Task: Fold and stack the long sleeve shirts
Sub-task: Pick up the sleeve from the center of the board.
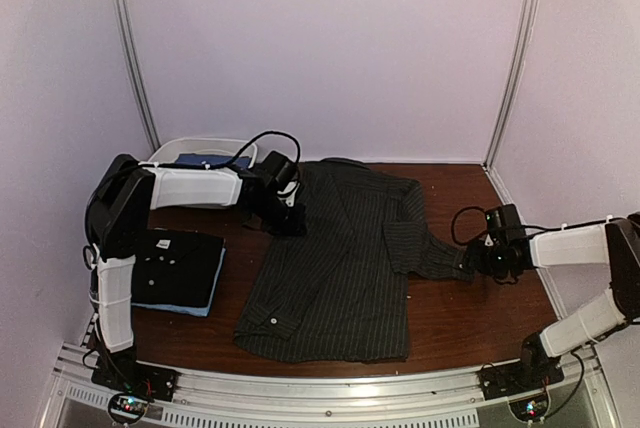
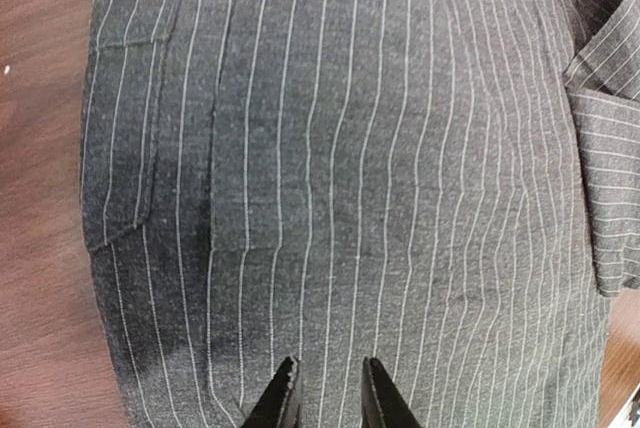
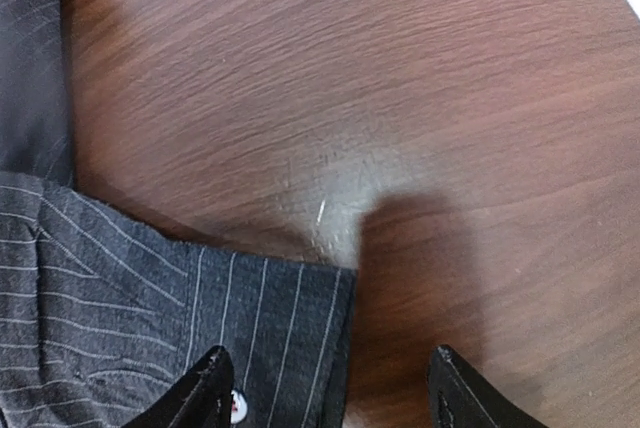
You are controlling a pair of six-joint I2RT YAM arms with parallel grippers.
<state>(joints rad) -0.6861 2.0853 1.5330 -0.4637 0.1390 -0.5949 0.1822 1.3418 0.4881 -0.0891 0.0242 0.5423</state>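
Brown wood table (image 1: 470, 318), pale walls (image 1: 330, 48); left hand (image 2: 330, 378) stands narrow, right hand (image 3: 328, 368) wide.

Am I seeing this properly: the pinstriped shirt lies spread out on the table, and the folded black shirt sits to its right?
Not quite. The top external view shows the folded black shirt lying to the left of the pinstriped shirt, not to its right. The pinstriped shirt is indeed spread out on the table.

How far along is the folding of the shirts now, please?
Done: a black shirt lies folded on a light blue shirt at the left. In hand: the pinstriped shirt lies spread out, its left sleeve folded in; the right gripper stands open at the other cuff. Remaining: fold it, stack it; blue cloth waits in the white tub.
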